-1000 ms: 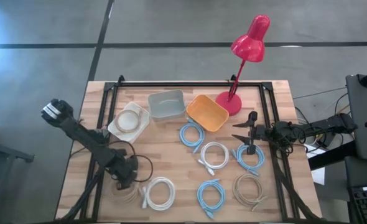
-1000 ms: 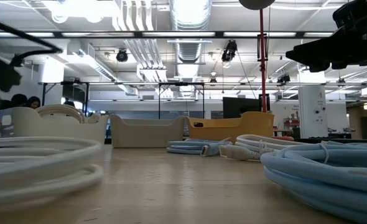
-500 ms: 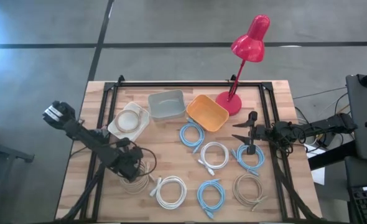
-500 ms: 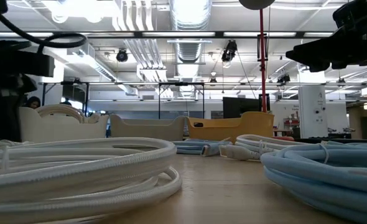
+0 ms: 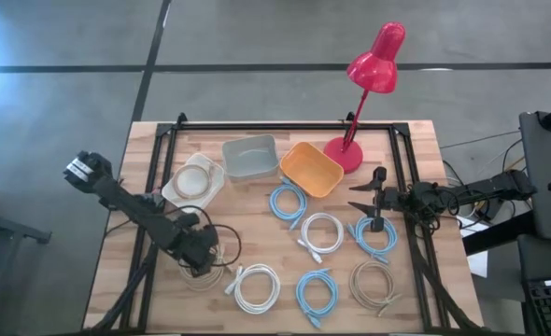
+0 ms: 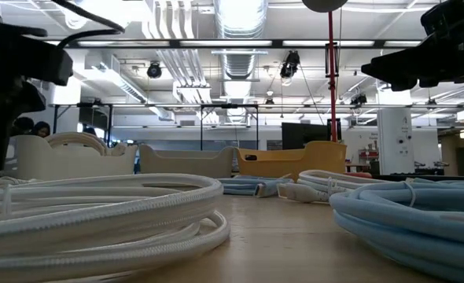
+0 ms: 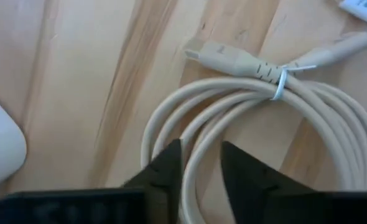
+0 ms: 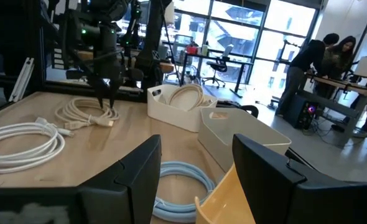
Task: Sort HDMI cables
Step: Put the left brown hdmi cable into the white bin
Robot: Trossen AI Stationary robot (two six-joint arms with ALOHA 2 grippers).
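Observation:
My left gripper [image 5: 204, 259] points down over a loose tan HDMI coil [image 5: 201, 276] near the table's near-left corner. It is open, and its two fingers stand on either side of a strand [image 7: 195, 163] on the coil's rim. The coil's plug [image 7: 224, 56] lies on the wood. Another tan coil lies in the white tray [image 5: 194, 182], and a third [image 5: 375, 283] lies near-right. White coils [image 5: 257, 287] [image 5: 322, 231] and three light blue coils [image 5: 289, 201] [image 5: 375, 235] [image 5: 317, 292] rest flat on the table. My right gripper [image 5: 362, 200] hangs open in the air at the right. My left gripper comes at the tan coil from above with one finger [image 7: 165, 171] inside the loop and the other [image 7: 246, 177] among its strands. I cannot tell whether the fingers touch the cable. The coil lies flat on the table.
A grey tray [image 5: 250, 157] and an orange tray [image 5: 310, 168] stand along the far side beside the white tray. A red desk lamp [image 5: 364, 84] stands at the far right. A black frame [image 5: 285, 124] borders the table. People stand in the room beyond [image 8: 323, 56].
My left gripper has moved a little toward the table's right and has come over the tan coil, which it covered a second ago. The near white coil has slid a short way toward the right.

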